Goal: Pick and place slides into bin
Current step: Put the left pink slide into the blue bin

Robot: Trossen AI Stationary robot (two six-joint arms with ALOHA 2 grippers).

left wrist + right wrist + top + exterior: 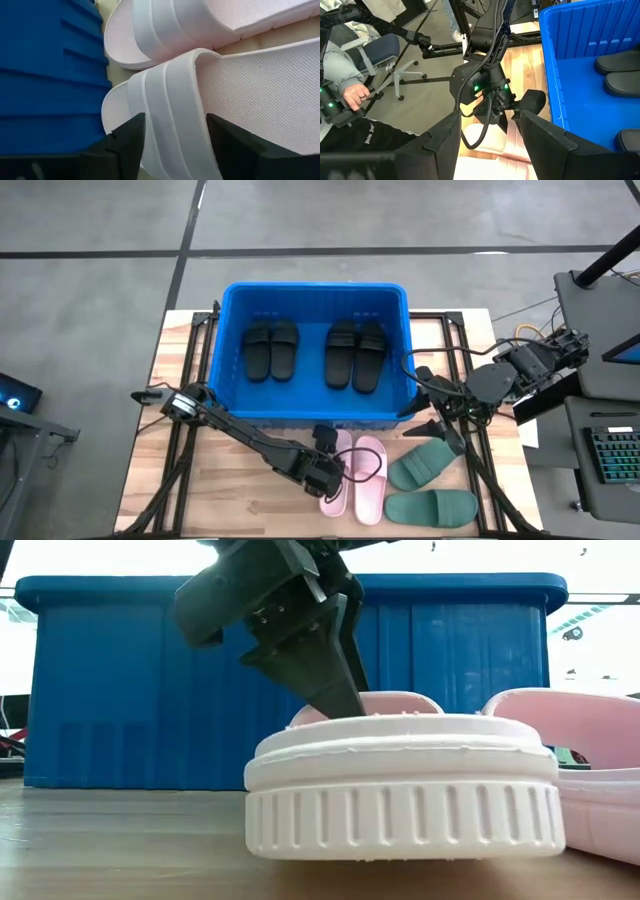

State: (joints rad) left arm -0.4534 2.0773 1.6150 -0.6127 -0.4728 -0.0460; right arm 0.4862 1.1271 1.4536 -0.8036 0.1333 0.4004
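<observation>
While four black slides point(313, 353) lie in two pairs on the floor of the blue bin point(228, 395), the other four sit on the wooden table point(160, 470) in front of it — two pink, two dark green.

Left gripper point(175, 145) is down over the pink slide point(334, 480) nearest the bin's front wall. Its two dark fingers point(131, 140) stand one on each side of the wide strap, straddling it; whether they press the strap yet, cannot tell. Sole looks flat on the table in the low view, not lifted.

Second pink slide point(370, 478) lies just beside the first, parallel to it.

Green slides point(428, 485) lie to the right of the pink pair, angled, toes pointing different ways, near each other.

Right gripper point(447, 427) hangs off the bin's front right corner, above the table and near the upper green slide — fingers parted, nothing between them.

Right wrist view: a person's hand point(354, 96) on a control handle, beyond the table, beside an office chair point(382, 52).
</observation>
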